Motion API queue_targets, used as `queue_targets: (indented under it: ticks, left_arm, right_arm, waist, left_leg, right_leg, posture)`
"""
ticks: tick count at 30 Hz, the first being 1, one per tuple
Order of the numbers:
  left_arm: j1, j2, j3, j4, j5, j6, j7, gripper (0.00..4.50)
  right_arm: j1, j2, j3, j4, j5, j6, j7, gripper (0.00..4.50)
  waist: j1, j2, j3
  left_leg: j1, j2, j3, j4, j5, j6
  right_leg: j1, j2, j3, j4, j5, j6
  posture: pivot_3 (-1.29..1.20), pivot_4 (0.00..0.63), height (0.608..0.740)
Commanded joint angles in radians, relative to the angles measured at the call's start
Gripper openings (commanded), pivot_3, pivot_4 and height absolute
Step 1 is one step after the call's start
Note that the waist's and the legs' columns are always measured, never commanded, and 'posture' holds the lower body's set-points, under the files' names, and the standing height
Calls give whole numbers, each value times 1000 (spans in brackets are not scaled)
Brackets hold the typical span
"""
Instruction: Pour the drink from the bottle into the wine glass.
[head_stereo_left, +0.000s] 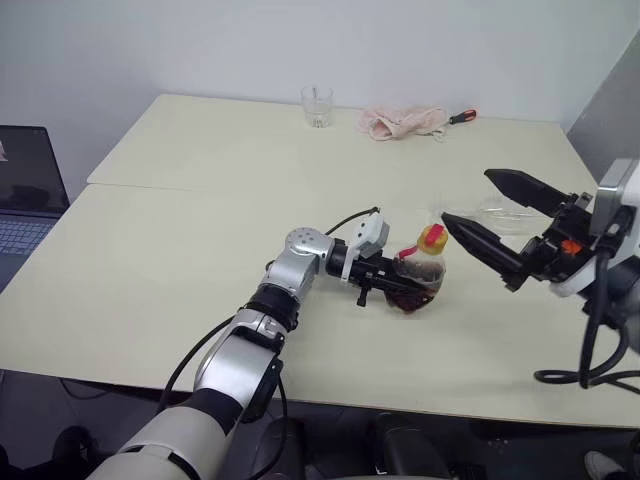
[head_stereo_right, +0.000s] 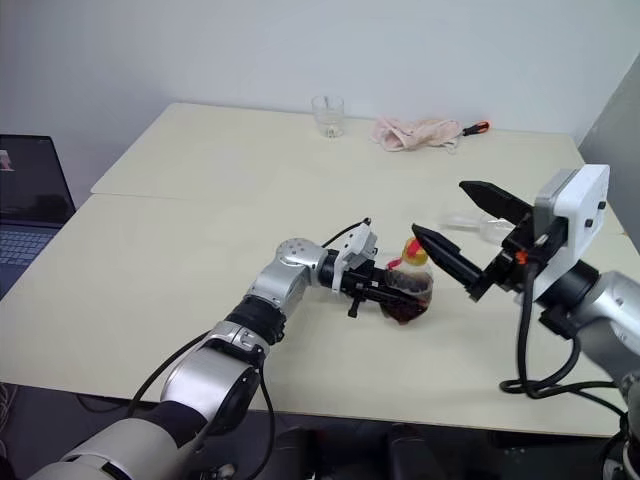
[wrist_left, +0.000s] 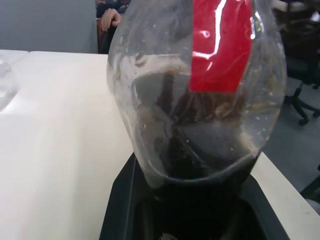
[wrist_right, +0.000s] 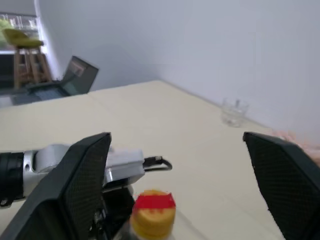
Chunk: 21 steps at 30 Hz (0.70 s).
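While L end effector (head_stereo_left: 385, 283) clamps bottle (head_stereo_left: 418, 280), R end effector (head_stereo_left: 500, 218) beside cap

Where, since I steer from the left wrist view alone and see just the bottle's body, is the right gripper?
Observer: The right gripper hangs open just to the right of the bottle. Its fingertips are near the bottle's top and touch nothing.
Operator: Is the cap on?
Observer: Yes, the yellow-and-red cap sits on the neck.
Operator: Anything at the far side of the table?
Observer: A short clear tumbler stands upright near the far edge, well away from both grippers.
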Motion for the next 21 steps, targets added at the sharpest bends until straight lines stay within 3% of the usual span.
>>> queue_targets:
  ticks: [1,5,10,15,21]
  left_arm:
    - [-64,-14,44,50,-12,-55,17,746]
    - [-101,-28,57,120,-2,-94,17,746]
    - [-131,-41,71,179,11,-132,12,746]
    - [-149,-43,85,216,16,-145,9,746]
    - [-158,-45,92,240,28,-159,5,745]
  right_arm:
    - [-34,23,78,-102,88,44,-368,4500]
    - [-67,40,172,-126,216,34,-750,4500]
    - [-105,22,274,-118,345,-24,-1007,4500]
    - [-161,-9,364,-126,421,-77,-1166,4500]
    - [-206,-17,454,-126,465,-137,-1248,4500]
  waist:
    - [0,0,0]
    - [1,0,0]
    - [2,0,0]
    - [0,0,0]
    - [0,0,0]
  left_leg:
    - [0,0,0,0,0,0]
    - [-1,0,0,0,0,0]
    - [-2,0,0,0,0,0]
    - [-3,0,0,0,0,0]
    - [-3,0,-1,0,0,0]
  right_leg:
    - [0,0,0,0,0,0]
    - [0,-1,1,0,0,0]
    - [0,-1,1,-3,0,0]
    - [0,-1,1,-4,0,0]
    - [0,0,1,-4,0,0]
  posture:
    - [0,150,740]
    - [0,150,740]
    - [0,150,740]
    - [0,150,740]
    - [0,150,740]
